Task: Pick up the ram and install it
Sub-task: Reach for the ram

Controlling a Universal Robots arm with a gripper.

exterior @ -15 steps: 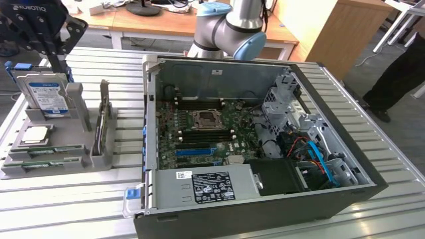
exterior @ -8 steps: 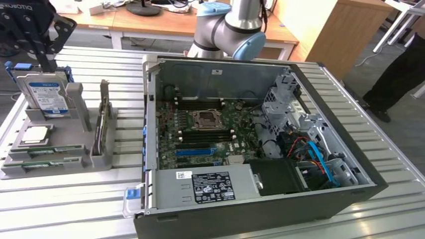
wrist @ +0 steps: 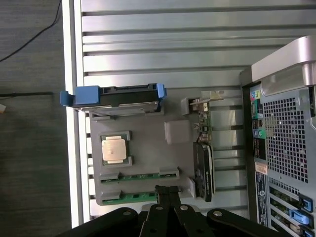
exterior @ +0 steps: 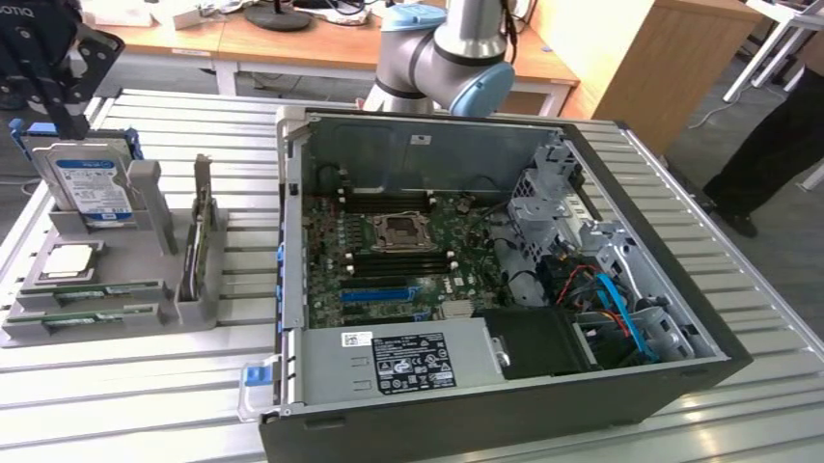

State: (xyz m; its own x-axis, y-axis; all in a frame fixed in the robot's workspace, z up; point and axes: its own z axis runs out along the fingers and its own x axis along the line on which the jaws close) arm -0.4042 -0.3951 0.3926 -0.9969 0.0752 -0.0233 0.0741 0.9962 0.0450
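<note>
Ram (wrist: 136,197) sat in the grey holder (wrist: 148,145) below our gripper (wrist: 168,191), which was pressed together and empty; we judged pickup and installation in the computer case (exterior: 412,154) both outstanding.

ram (wrist: 139,176): two thin green sticks, standing on edge, parallel and side by side in slots of the grey holder (wrist: 148,148).

The ram (wrist: 143,176) is green; its holder (wrist: 148,143) is plain grey. The hard drive (exterior: 93,188) is silver with a blue-and-white label and a blue bracket (wrist: 81,95). The computer case (exterior: 515,424) is black, its motherboard (exterior: 373,260) green. The bench (exterior: 129,386) is silvery with ribbed stripes.
</note>
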